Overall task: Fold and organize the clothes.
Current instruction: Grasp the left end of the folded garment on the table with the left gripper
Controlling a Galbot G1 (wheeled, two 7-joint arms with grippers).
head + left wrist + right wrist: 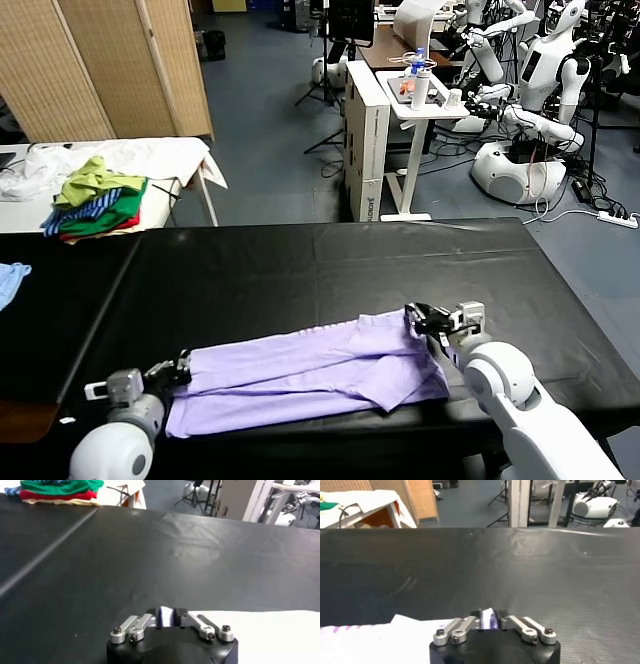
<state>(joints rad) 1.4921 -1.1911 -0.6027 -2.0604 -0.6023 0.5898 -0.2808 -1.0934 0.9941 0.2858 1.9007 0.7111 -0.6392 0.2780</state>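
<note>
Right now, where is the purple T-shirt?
In the head view the lavender T-shirt lies along the near edge of the black table, pinched between the left gripper and right gripper.

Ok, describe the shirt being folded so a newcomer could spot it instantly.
On the black table, look along the near edge: the lavender T-shirt lies stretched flat, pinched between the left gripper and right gripper. Unlike the green, yellow and striped pile far left, it is one pale purple piece.

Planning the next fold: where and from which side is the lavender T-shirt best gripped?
At its two far corners, from the near side. The T-shirt lies flat in a long band across the table; the left gripper and right gripper are shut on those corners.
</note>
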